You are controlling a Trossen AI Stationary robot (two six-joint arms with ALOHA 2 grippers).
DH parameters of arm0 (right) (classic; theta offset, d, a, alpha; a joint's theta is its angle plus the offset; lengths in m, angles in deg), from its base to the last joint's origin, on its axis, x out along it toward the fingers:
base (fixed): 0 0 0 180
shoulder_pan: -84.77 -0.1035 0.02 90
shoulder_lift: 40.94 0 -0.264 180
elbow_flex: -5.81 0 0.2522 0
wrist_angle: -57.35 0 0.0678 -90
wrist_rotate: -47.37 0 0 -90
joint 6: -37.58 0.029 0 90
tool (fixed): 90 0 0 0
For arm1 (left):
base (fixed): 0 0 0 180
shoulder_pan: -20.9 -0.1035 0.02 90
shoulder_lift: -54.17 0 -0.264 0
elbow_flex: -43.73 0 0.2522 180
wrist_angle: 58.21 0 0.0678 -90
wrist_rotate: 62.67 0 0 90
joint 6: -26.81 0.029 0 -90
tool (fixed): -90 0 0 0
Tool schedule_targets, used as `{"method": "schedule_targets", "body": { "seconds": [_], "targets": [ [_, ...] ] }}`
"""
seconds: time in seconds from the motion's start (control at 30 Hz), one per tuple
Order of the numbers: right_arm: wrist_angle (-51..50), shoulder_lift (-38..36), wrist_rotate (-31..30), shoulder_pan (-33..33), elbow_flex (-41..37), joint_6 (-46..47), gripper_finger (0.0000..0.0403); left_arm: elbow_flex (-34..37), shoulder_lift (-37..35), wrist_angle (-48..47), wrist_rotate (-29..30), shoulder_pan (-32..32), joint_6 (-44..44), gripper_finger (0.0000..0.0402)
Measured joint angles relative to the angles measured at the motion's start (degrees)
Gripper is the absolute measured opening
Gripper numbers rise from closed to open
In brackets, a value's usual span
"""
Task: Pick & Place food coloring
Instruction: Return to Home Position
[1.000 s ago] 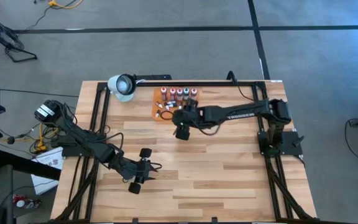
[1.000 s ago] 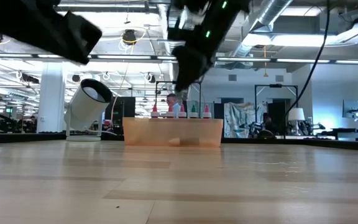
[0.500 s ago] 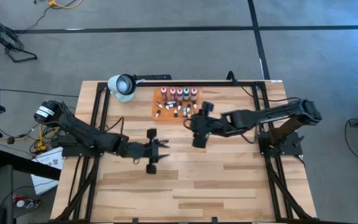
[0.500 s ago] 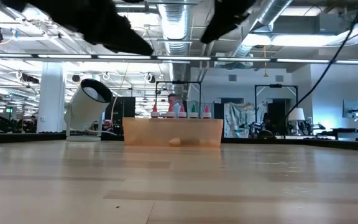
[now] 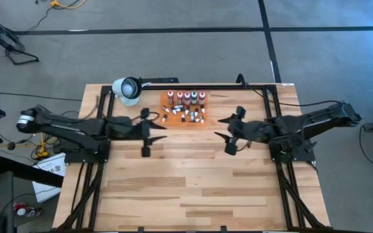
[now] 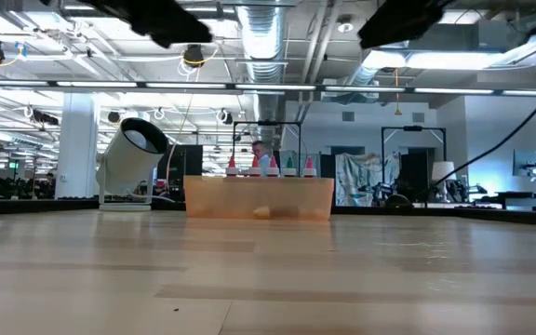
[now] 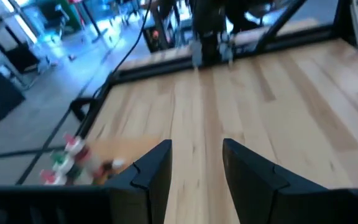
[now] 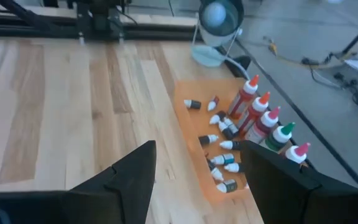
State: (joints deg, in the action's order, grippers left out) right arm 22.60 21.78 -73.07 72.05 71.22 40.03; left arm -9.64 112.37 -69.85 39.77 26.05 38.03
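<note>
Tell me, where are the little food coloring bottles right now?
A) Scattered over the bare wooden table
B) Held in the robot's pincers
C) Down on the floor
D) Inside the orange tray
D: the food coloring bottles all stand or lie in the orange tray, while the left pincer and right pincer are open and hold nothing.

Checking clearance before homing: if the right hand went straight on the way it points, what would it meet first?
Probably the left hand, which faces the right hand across the wooden table in the high view, nothing between them. Their heights are unclear, so they might pass.
</note>
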Motion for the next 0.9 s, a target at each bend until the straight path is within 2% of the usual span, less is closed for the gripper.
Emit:
{"method": "schedule_targets", "body": {
  "seconds": [0.13,0.27,0.37,0.6,0.77,0.9],
  "targets": [
    [2.08,-5.29,-2.57,-2.13,-3.9,-1.24,0.0225,0.02,-8.91,-13.91,0.0,-0.81,-1.19,0.0137],
    [4.85,-9.63,-5.49,-3.98,-8.67,-1.41,0.0225,2.7,-17.71,-21.43,0.87,-0.74,-4.99,0.0137],
    [8.77,-11.94,-5.87,-4.33,-12.63,-1.47,0.0225,7.21,-24.98,-21.41,0.89,-0.74,-7.06,0.0137],
    [17.65,-14.89,-5.41,-4.03,-20.21,-1.43,0.0225,20.12,-39.97,-13.32,0.95,-0.74,-9.66,0.0137],
    [20.87,-16.7,-0.66,-3.84,-23.06,-2.85,0.0225,25.42,-47.74,-11.85,0.89,-0.74,-10.27,0.0137],
    [25.01,-19.65,1.98,-1.28,-26.9,-3.86,0.0225,27.55,-53.68,-11.4,0.89,-0.72,-9.84,0.0137]
  ]
}}
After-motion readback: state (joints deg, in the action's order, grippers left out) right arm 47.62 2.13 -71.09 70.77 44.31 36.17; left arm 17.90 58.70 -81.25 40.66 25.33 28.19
